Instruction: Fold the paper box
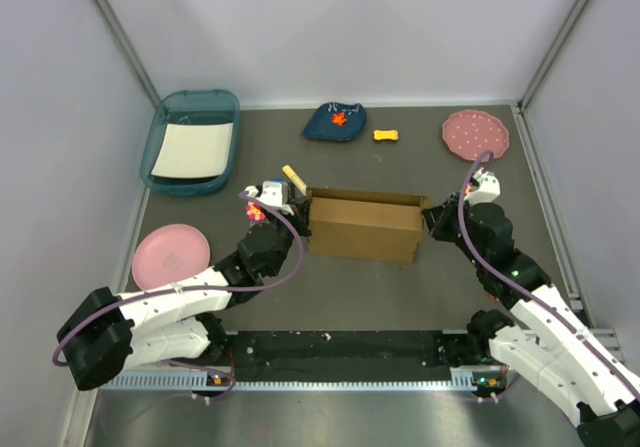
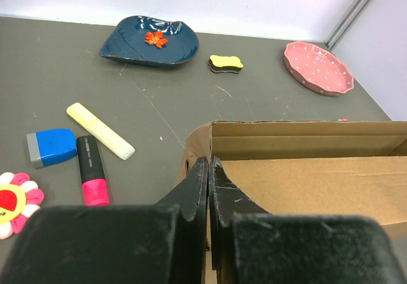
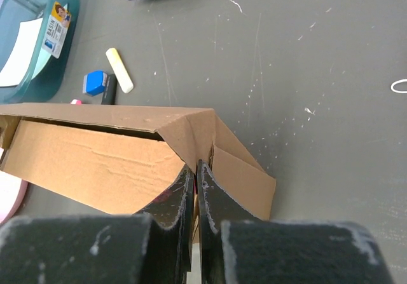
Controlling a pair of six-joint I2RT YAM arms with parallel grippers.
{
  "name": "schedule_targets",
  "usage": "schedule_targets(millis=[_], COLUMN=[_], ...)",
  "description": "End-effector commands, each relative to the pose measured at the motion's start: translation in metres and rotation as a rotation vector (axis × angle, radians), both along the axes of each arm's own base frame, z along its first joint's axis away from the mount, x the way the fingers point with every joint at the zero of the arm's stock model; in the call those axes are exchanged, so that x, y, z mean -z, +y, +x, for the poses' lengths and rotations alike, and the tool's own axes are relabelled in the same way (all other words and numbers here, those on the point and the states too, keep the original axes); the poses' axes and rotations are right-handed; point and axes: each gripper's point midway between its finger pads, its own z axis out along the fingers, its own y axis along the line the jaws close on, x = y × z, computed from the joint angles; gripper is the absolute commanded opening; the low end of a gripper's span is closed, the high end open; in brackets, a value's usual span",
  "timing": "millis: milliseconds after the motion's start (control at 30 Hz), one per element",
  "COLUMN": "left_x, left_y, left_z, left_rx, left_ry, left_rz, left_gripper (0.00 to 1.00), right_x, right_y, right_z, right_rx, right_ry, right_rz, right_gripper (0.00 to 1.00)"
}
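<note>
The paper box (image 1: 362,227) is a brown cardboard box standing open-topped in the middle of the table, with its long walls raised. My left gripper (image 1: 298,207) is at its left end. In the left wrist view its jaws (image 2: 208,166) are pressed together over the top edge of the left end wall of the box (image 2: 305,182). My right gripper (image 1: 432,217) is at the right end. Its jaws (image 3: 196,169) are shut on the folded corner flap of the box (image 3: 95,169).
A teal tray (image 1: 190,142) with a white sheet sits at the back left and a pink plate (image 1: 170,257) at the near left. A dark blue dish (image 1: 335,122), yellow sponge (image 1: 386,135) and dotted pink plate (image 1: 476,133) line the back. A yellow highlighter (image 2: 100,130), blue eraser (image 2: 52,147), marker (image 2: 92,179) and flower toy (image 2: 13,201) lie left of the box.
</note>
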Motion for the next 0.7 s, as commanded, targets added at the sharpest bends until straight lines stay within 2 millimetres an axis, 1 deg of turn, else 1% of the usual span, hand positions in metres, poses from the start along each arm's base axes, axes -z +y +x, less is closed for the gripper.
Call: schedule_targets(millis=[0,100,133,233,300,333,367,433,467,500,533,567,633,667], left_x=[0.085,0.082,0.081,0.076,0.074,0.074,0.073,0.072,0.072,0.071,0.070,0.070,0.067,0.067], left_y=[0.017,0.015,0.015,0.014,0.014,0.014,0.014,0.015,0.015,0.015,0.015,0.015,0.016,0.017], left_z=[-0.016,-0.015,-0.014,-0.013,-0.012,-0.012,-0.011,-0.010,-0.010,-0.010,-0.010,-0.009,-0.008,-0.008], left_rx=[0.015,0.014,0.015,0.014,0.014,0.013,0.011,0.005,0.003,0.002,0.002,-0.001,-0.008,-0.012], left_ry=[0.188,0.185,0.184,0.174,0.170,0.168,0.168,0.165,0.164,0.165,0.162,0.164,0.161,0.161], left_rz=[0.248,0.252,0.252,0.255,0.260,0.261,0.263,0.271,0.272,0.274,0.272,0.275,0.275,0.279], left_gripper=[0.00,0.00,0.00,0.00,0.00,0.00,0.00,0.00,0.00,0.00,0.00,0.00,0.00,0.00], right_x=[0.085,0.091,0.090,0.077,0.055,0.046,0.028,0.006,-0.015,-0.026,-0.032,-0.055,-0.073,-0.093], right_y=[-0.013,-0.017,-0.017,-0.015,-0.015,-0.016,-0.017,-0.018,-0.018,-0.017,-0.016,-0.016,-0.015,-0.015], right_z=[-0.050,-0.051,-0.050,-0.047,-0.042,-0.040,-0.036,-0.032,-0.029,-0.027,-0.024,-0.021,-0.017,-0.014], right_rx=[-0.026,0.003,0.007,0.022,0.034,0.041,0.054,0.055,0.051,0.048,0.045,0.037,0.031,0.031], right_ry=[0.352,0.391,0.390,0.351,0.280,0.251,0.206,0.154,0.113,0.095,0.095,0.054,0.023,-0.016], right_rz=[-0.148,-0.165,-0.161,-0.117,-0.077,-0.065,-0.055,-0.046,-0.043,-0.044,-0.055,-0.052,-0.056,-0.059], right_gripper=[0.00,0.00,0.00,0.01,0.16,0.28,0.33,0.43,0.46,0.50,0.51,0.52,0.52,0.52])
